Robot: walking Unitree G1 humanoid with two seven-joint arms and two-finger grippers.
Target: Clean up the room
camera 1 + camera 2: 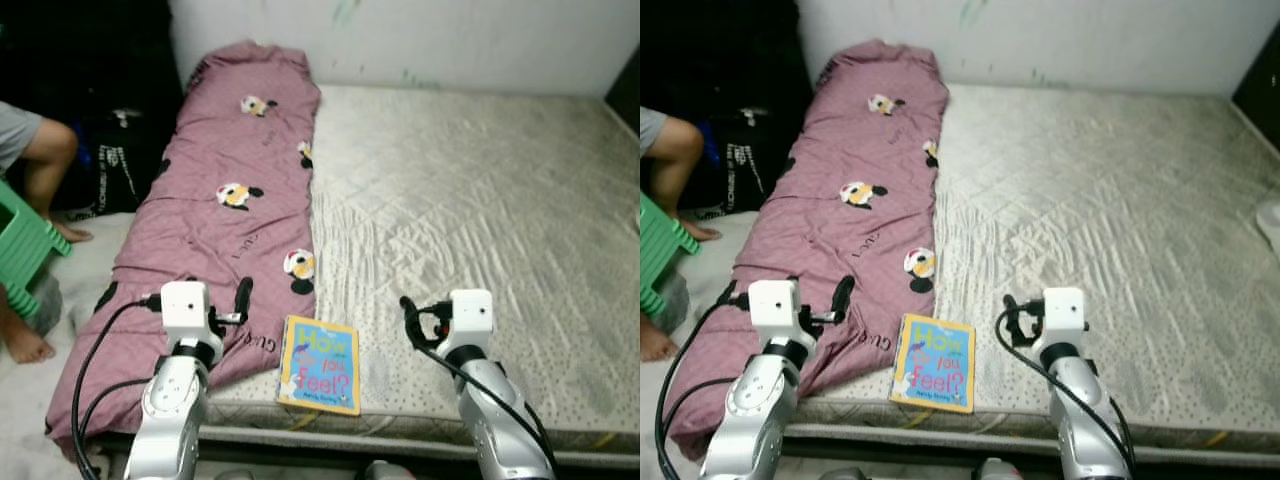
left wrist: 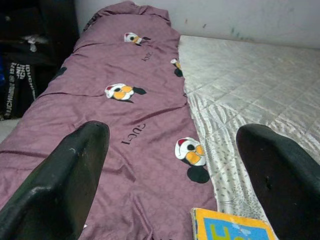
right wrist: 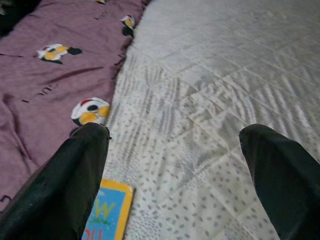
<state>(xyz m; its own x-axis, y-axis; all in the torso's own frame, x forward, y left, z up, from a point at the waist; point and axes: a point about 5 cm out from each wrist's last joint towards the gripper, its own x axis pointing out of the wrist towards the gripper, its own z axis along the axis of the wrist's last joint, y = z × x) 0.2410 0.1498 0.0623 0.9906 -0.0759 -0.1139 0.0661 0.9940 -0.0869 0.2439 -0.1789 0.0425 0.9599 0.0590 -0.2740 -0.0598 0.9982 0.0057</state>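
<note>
Bed: bare quilted grey-white mattress (image 1: 470, 190), wide, sheet removed; pale wall behind.
Quilt: long mauve-pink padded quilt with cartoon-mouse prints (image 1: 225, 190), laid lengthwise along robot's left edge of mattress, near end drooping over the corner toward the floor.
Book: thin yellow-bordered children's picture book with blue cover (image 1: 320, 364), flat at near edge of mattress, between the two arms, left side just beside the quilt's edge.
Left gripper (image 1: 232, 305): raised over the quilt's near end, black fingers (image 2: 65, 185) spread wide, nothing between them.
Right gripper (image 1: 418, 322): raised over bare mattress just right of the book, fingers (image 3: 75, 180) likewise spread, holding nothing.
Bystander: person seated at far left, bare legs, foot (image 1: 28, 346) on floor; green plastic stool (image 1: 22, 248) beside.
Handling, book: likely light, stiff, glossy cover probably slick; lying flat, little to pinch from above. Best hold probably the near edge at the mattress lip, one finger under.
Handling, quilt: soft, bulky, limp; will sag and drag. Pinch a fold near the corner; likely needs both arms.
</note>
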